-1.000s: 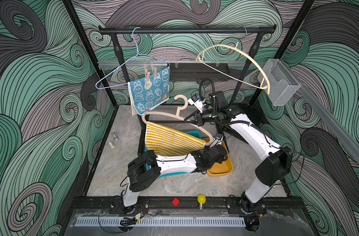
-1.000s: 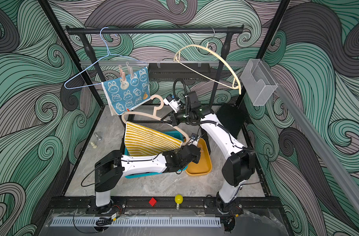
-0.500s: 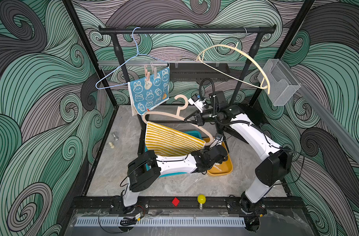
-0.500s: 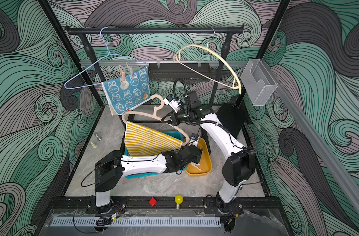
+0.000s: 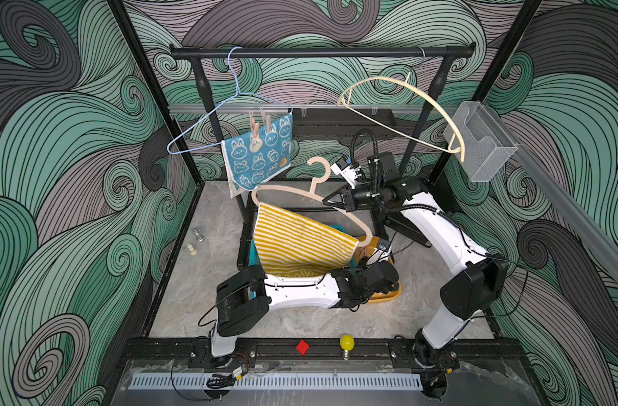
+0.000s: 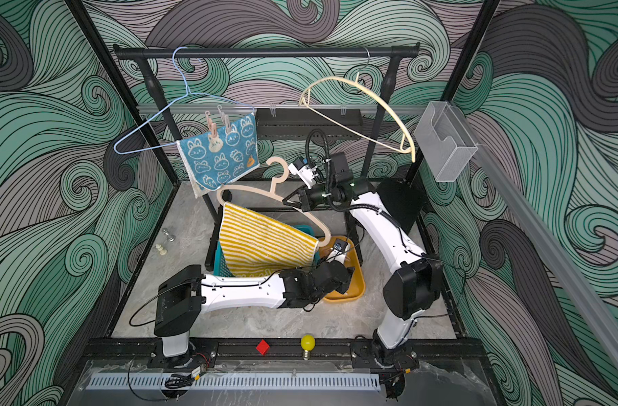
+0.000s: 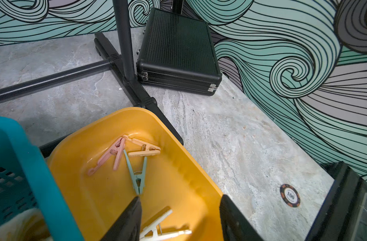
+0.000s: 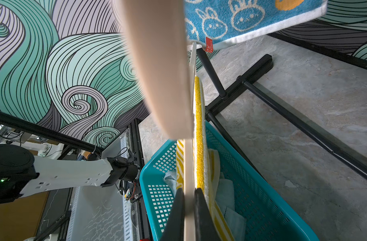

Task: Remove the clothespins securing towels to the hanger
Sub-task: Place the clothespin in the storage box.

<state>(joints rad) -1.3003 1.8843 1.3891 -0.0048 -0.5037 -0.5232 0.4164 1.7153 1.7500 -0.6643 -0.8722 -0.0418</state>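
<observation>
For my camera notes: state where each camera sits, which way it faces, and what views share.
Top views: high above the arm bases, facing down over the grey marbled table; left arm and right arm show.
Left wrist: facing down into the orange plastic tray of pastel clothespins; open left gripper shows.
Right wrist: facing along the flat beige hanger clamped by the right gripper, over the teal mesh basket.
Shared: both wrist views catch that basket.

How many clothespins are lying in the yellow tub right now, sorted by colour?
pink clothespin: 1
peach clothespin: 1
teal clothespin: 1
white clothespin: 1
Total: 4 in the yellow tub, seen in the left wrist view.
</observation>
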